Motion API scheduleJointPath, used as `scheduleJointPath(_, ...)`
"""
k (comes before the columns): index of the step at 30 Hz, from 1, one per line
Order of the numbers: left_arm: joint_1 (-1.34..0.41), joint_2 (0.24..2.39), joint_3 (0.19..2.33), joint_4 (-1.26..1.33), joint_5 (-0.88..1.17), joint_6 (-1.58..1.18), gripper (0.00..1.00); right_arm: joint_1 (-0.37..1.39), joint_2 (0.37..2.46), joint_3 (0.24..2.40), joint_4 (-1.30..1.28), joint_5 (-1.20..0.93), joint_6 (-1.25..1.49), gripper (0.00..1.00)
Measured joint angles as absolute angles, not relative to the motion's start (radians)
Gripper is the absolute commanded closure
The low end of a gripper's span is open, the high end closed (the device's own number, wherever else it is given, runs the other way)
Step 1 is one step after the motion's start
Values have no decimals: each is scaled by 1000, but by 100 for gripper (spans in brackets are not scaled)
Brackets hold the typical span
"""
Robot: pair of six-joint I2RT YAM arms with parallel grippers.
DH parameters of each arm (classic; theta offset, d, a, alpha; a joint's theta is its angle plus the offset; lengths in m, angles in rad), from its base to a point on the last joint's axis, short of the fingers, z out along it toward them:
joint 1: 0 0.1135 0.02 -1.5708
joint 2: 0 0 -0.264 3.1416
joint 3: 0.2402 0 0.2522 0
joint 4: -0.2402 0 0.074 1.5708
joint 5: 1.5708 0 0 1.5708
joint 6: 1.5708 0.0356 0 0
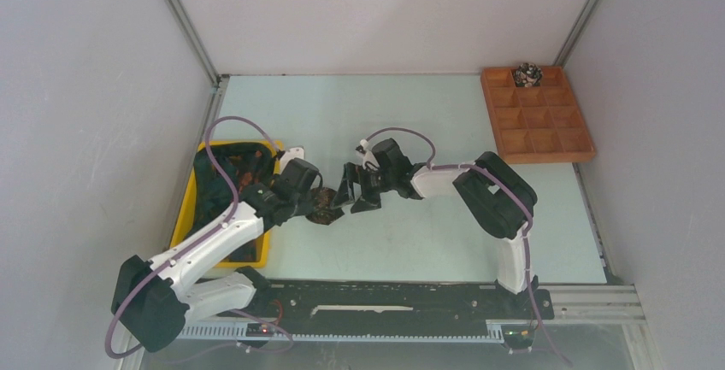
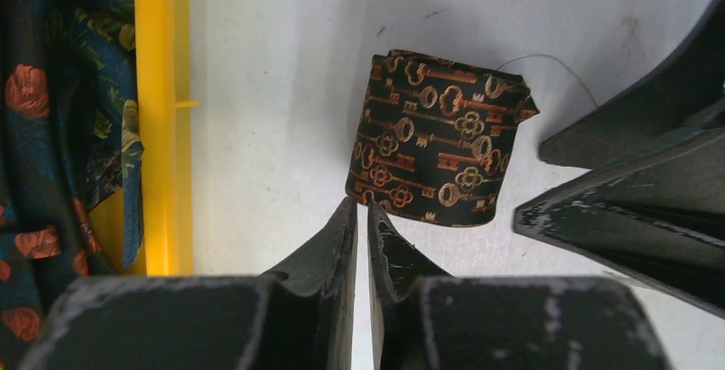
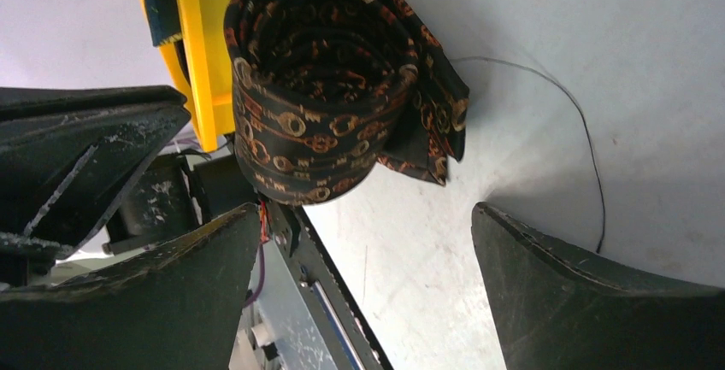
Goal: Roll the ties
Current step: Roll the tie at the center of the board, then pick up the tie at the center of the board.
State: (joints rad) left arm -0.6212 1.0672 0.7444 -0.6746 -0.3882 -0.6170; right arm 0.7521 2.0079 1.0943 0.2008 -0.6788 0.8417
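A rolled tie, a black coil with orange key patterns, lies on the table between my two grippers. In the left wrist view the tie sits just beyond my left gripper, whose jaws stand a narrow slit apart with nothing between them. My right gripper is wide open, and the coil lies just beyond its fingertips, touching neither. From above, the left gripper and the right gripper face each other across the coil. More ties lie heaped in the yellow bin.
A wooden compartment tray stands at the back right, with one rolled tie in a far cell. The yellow bin's wall runs close to the left of the coil. A thin loose thread trails from the coil across the table.
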Motion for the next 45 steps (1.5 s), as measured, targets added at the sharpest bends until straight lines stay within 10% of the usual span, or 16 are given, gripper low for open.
scheduleJointPath(20, -600, 1127, 662, -551, -331, -602, 89, 795, 2086, 1095, 417, -647, 1031, 14)
scheduleJointPath(45, -599, 1145, 651, -516, -322, -602, 92, 804, 2127, 1095, 462, -649, 1090, 61)
